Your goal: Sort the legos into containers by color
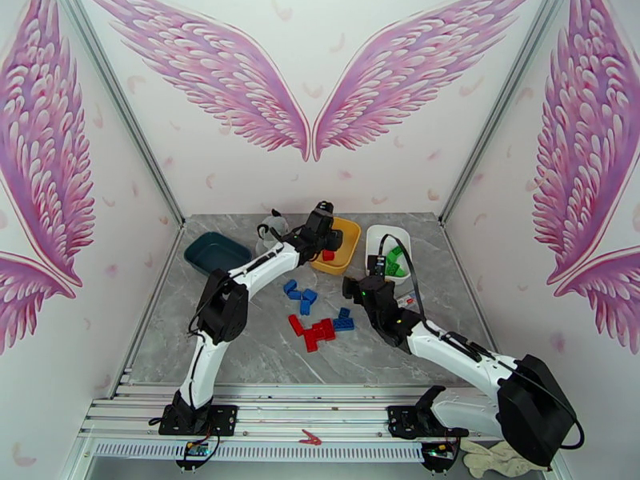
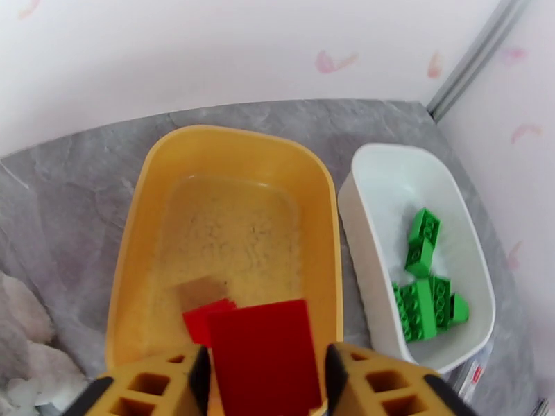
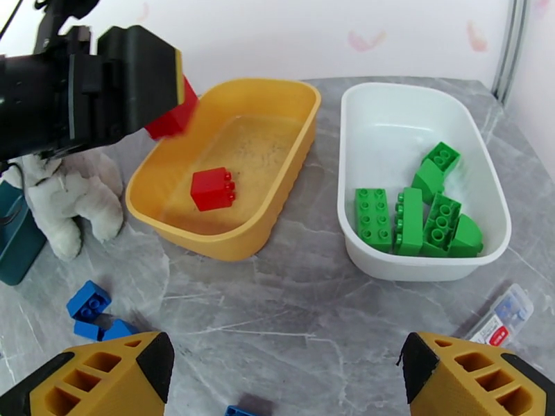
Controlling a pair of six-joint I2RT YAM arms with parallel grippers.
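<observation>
My left gripper (image 1: pixel 326 232) (image 2: pixel 263 386) hangs over the near end of the yellow tray (image 1: pixel 350 234) (image 2: pixel 139 202) (image 3: pixel 295 98). Its jaws stand apart, and a red lego (image 2: pixel 263 355) (image 3: pixel 173 112) sits tilted and blurred between the fingers. Another red lego (image 3: pixel 213 188) (image 2: pixel 203 320) lies in that tray. Several green legos (image 3: pixel 409 223) (image 2: pixel 423 299) (image 1: pixel 394 266) lie in the white tray (image 3: pixel 416 272) (image 2: pixel 374 168) (image 1: pixel 400 232). The teal tray (image 1: pixel 216 251) stands at the left. Blue legos (image 1: pixel 300 294) (image 3: pixel 89 306) and red legos (image 1: pixel 316 330) lie mid-table. My right gripper (image 1: pixel 356 286) (image 3: pixel 284 390) is open and empty, in front of the trays.
A grey-and-white plush dog (image 3: pixel 69 202) (image 1: pixel 272 230) sits between the teal and yellow trays, under my left arm. A small clear packet (image 3: pixel 503 320) lies by the white tray's near right corner. The cell's walls close in the table at the back and sides.
</observation>
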